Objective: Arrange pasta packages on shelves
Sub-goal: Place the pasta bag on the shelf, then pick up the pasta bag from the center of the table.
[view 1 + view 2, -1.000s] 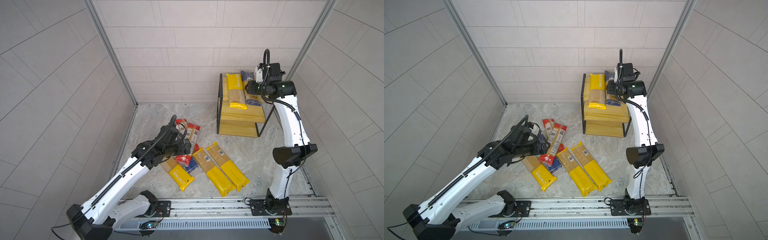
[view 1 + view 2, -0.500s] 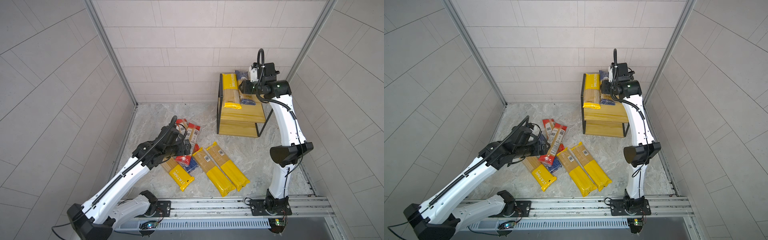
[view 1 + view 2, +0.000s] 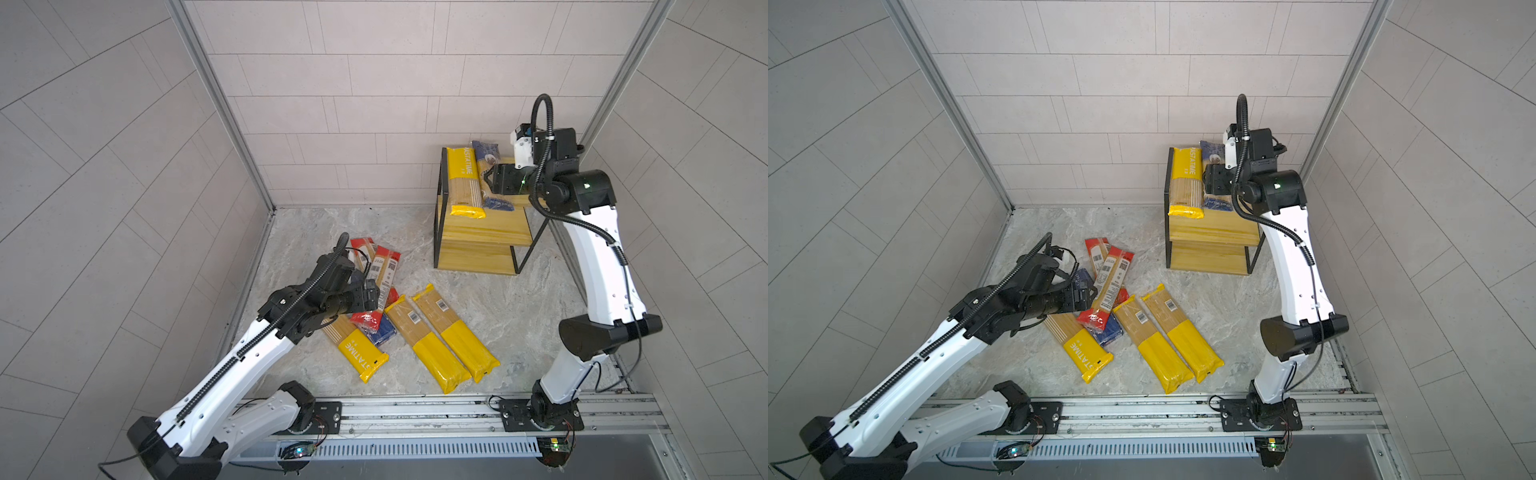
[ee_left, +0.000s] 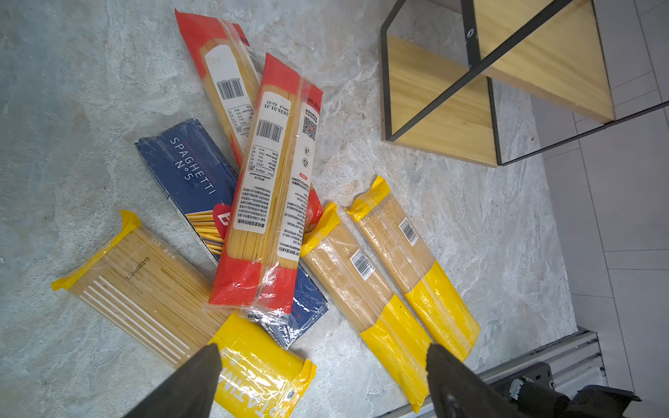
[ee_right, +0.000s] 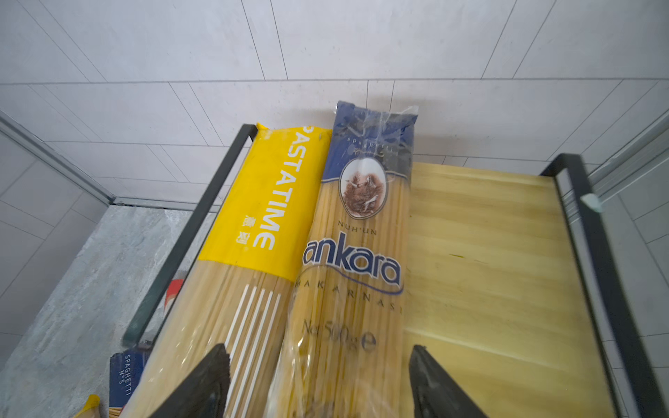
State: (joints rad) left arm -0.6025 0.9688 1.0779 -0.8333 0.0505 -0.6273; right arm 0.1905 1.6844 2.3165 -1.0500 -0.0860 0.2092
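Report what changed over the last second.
The right gripper moved the blue Ankara pack and the yellow PASTATIME pack beside it a little left together on the top shelf board. It then spread its fingers and let go. The left gripper, open above the pile, and the packs on the floor stayed put.

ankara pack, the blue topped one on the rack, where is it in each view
Top views: in both, ankara pack on the rack's top board.
Left wrist: not in it.
Right wrist: the pack mid-picture, label readable.
Landmark: yellow PASTATIME pack lying beside it on that board.
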